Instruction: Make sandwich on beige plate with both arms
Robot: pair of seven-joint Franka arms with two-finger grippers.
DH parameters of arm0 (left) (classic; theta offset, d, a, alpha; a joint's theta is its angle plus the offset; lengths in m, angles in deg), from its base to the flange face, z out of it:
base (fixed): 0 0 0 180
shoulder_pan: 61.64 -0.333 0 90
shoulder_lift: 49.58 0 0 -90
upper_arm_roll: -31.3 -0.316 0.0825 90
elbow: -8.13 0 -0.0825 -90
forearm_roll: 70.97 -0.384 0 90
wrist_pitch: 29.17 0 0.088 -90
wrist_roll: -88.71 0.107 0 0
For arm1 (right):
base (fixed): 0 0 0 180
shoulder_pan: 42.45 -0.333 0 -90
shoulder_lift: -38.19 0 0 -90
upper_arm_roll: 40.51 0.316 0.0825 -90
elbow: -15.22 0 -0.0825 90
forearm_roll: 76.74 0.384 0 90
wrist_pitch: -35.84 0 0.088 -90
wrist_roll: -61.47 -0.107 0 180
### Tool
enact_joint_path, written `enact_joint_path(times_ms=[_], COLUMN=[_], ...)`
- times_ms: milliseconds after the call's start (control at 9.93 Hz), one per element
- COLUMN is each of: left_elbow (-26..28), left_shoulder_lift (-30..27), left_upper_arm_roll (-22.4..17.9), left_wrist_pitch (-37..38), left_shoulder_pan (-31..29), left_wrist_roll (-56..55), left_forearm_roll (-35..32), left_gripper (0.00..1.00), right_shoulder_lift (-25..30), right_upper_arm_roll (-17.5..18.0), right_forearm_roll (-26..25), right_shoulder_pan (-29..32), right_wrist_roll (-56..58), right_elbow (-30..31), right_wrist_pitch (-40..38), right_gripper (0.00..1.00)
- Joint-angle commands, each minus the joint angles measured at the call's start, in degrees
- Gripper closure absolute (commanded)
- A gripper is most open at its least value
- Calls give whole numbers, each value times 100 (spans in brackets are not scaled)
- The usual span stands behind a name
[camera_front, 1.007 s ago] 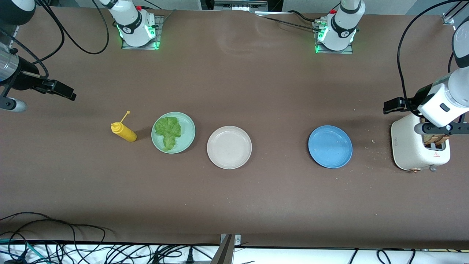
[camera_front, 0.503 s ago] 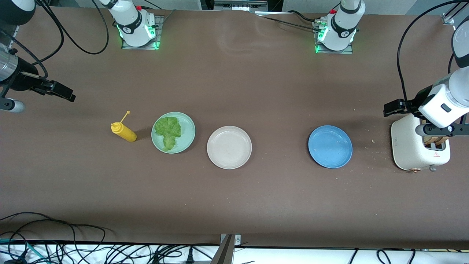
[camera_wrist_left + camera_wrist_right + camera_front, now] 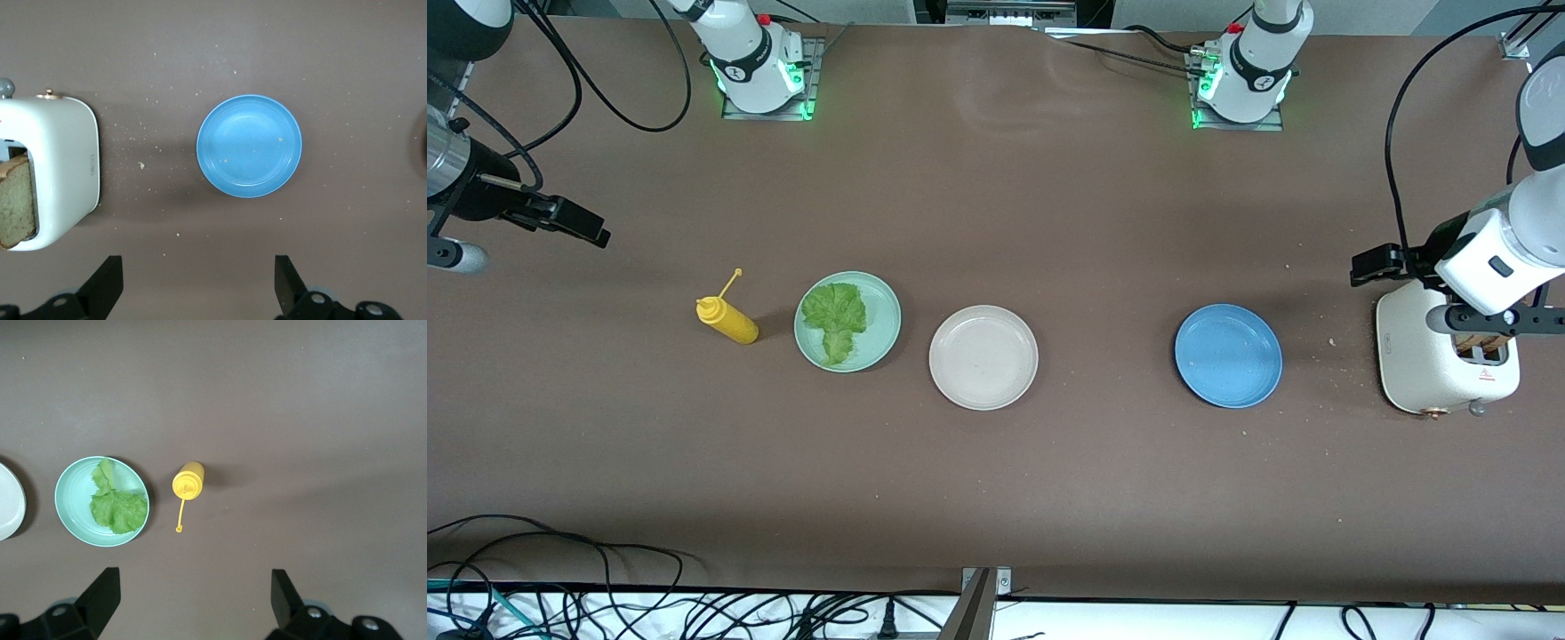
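The beige plate (image 3: 983, 357) lies bare at the table's middle; its edge shows in the right wrist view (image 3: 8, 503). A ruffled green lettuce leaf (image 3: 835, 331) (image 3: 117, 507) lies on the mint-green plate (image 3: 889, 311). A tan bread slice (image 3: 15, 207) stands in the white toaster's (image 3: 1423, 356) slot. My left gripper (image 3: 1371, 264) (image 3: 199, 287) hangs open and empty over the table beside the toaster. My right gripper (image 3: 574, 222) (image 3: 193, 600) hangs open and empty over the right arm's end of the table, apart from the lettuce.
A blue plate (image 3: 1228, 356) (image 3: 249, 145) lies between the beige plate and the toaster, with crumbs scattered around it. A yellow squeeze bottle (image 3: 729, 321) (image 3: 188, 481) stands beside the mint-green plate. Cables run along the table edge nearest the front camera.
My left gripper has drifted slightly away from the toaster toward the blue plate. My right gripper has barely shifted. Nothing on the table has moved.
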State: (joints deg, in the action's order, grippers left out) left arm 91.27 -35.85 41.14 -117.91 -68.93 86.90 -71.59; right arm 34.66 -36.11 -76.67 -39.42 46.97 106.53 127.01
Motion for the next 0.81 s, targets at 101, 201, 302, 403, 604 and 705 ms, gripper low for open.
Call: enact_joint_path(times_ms=[101,201,302,403,604,705], left_elbow=[-351,-360,-369,-369,-369,-369], left_shoulder_lift=[138,130,138,121,86,68], left_upper_arm_roll=[-8,-8,-8,-8,-16,-25], left_wrist_pitch=[67,102,103,111,111,111], left_shoulder_pan=[-53,-53,-53,-53,-62,-71], left_wrist_roll=[145,154,128,102,145,163], left_forearm_roll=[195,195,195,195,107,115], left_gripper=[0,0,0,0,0,0], right_shoulder_lift=[10,1,10,10,10,10], right_upper_arm_roll=[17,17,17,17,17,17], right_forearm_roll=[-60,-60,-60,-60,-60,-60], right_shoulder_pan=[31,31,31,31,31,31], right_wrist_roll=[106,106,106,106,106,106], right_elbow=[-7,-7,-7,-7,-7,-7], right_wrist_pitch=[-3,-3,-3,-11,-12,-12], right_gripper=[0,0,0,0,0,0])
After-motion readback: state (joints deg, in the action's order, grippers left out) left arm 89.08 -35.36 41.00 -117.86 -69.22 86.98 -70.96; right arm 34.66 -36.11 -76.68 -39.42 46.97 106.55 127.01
